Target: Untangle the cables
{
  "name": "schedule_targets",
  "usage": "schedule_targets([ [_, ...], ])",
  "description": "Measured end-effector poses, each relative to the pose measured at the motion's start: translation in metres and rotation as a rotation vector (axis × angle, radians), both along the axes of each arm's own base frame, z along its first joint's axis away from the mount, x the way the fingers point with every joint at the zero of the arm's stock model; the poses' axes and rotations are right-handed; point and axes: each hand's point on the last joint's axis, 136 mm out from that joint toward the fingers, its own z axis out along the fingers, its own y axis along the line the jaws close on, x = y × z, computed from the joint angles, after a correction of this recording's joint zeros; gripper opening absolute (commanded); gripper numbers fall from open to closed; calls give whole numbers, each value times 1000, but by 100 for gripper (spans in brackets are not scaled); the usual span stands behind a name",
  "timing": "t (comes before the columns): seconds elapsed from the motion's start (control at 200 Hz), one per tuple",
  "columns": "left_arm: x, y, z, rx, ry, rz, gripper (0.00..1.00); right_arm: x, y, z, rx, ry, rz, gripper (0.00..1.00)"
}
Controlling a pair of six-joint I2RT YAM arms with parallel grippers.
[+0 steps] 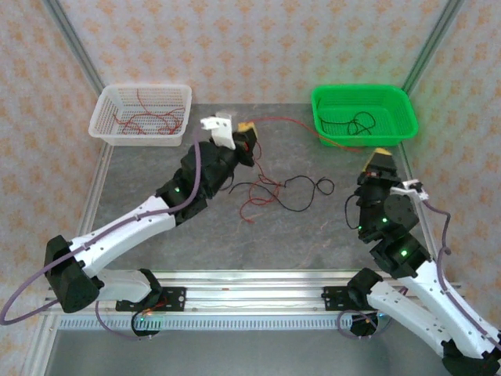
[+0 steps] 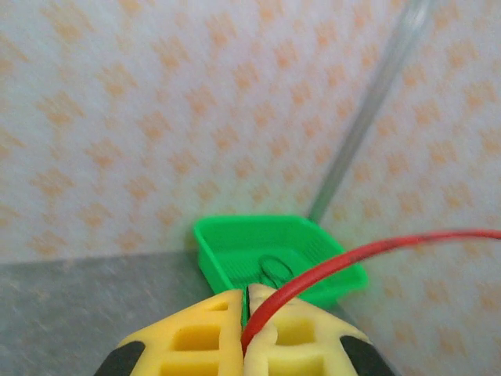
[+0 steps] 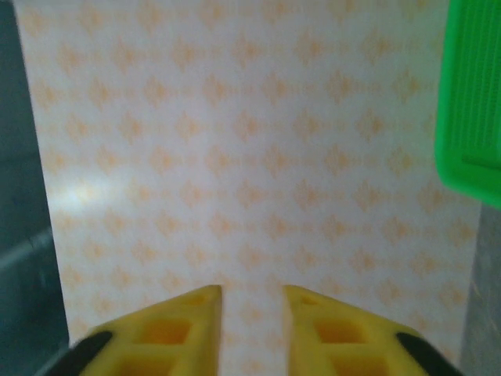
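Observation:
A loose snarl of thin red and black cables lies in the middle of the table. My left gripper is raised above the table's far middle, shut on a red cable that stretches right toward the green basket. In the left wrist view the red cable runs out from between the yellow fingers and off to the right. My right gripper hovers in front of the green basket, open and holding nothing, its yellow fingers apart.
The green basket at the back right holds a black cable. A white basket at the back left holds red cables. A metal rail runs along the near edge. Frame posts stand at both back corners.

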Motion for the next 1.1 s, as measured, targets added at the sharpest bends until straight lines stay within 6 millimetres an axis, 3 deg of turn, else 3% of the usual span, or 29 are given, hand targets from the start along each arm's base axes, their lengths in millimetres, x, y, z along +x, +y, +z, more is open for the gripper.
schedule_targets([
  [0.095,11,19,30,-27,-41,72,0,-8,-14,15,-8,-16,-55,61],
  [0.185,11,20,54,-40,-75,80,0,-15,-19,38,-66,-35,-72,71],
  [0.265,11,19,69,-48,-94,81,0,-17,-19,50,-152,-42,-75,74],
  [0.415,15,16,84,-35,-107,83,0,-9,-1,53,-380,-9,-30,75],
  [0.541,21,14,88,-3,-98,100,0,4,23,47,-575,25,43,76],
  [0.691,34,26,94,31,-73,188,0,16,50,31,-790,70,143,80],
  [0.846,65,66,91,68,-32,320,0,24,74,6,-976,129,251,83],
  [1.101,129,159,70,100,59,564,0,34,108,-51,-1148,214,444,84],
])
